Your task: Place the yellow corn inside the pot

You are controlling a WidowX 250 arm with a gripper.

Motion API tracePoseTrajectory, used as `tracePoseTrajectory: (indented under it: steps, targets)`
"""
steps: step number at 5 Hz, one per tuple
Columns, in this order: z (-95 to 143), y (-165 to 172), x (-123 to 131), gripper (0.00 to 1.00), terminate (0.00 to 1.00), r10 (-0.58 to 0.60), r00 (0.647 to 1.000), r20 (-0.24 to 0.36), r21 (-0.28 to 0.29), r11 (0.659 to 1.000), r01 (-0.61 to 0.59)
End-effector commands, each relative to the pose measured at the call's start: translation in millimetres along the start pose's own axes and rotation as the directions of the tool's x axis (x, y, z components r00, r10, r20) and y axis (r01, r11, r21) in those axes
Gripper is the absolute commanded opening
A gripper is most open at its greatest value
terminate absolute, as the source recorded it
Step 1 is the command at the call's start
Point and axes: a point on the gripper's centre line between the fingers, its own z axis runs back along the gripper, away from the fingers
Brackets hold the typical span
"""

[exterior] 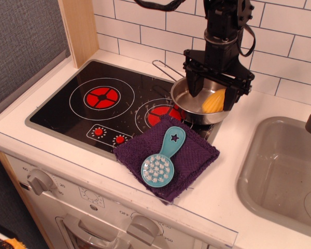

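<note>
The yellow corn (213, 101) lies tilted on its side inside the pot (189, 98), against the right wall. The pot is a shallow shiny steel pan on the stove's right burner, with its thin wire handle (163, 68) pointing back left. My black gripper (212, 89) hangs straight down over the pot, open, with one finger left of the corn and one right of it. The corn is loose between the fingers, no longer gripped.
A purple cloth (168, 153) lies in front of the pot with a teal brush (162, 159) on it. The black stovetop (103, 98) stretches to the left. A grey sink basin (285, 171) is at the right. A tiled wall stands close behind the pot.
</note>
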Motion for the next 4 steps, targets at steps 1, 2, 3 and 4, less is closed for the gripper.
tracePoseTrajectory:
  steps: [1,2,3,4]
  targets:
    - [57,7,-25,1.0,0.0,0.042,0.995,0.093,-0.044,0.998,-0.038]
    - [57,7,-42,1.0,0.0,0.042,0.997,0.069,-0.075,0.997,-0.036]
    - [49,10,-60,1.0,0.0,0.065,0.997,0.029,-0.026,0.998,-0.064]
    - [49,10,-60,1.0,1.0,0.065,0.997,0.029,-0.026,0.998,-0.064]
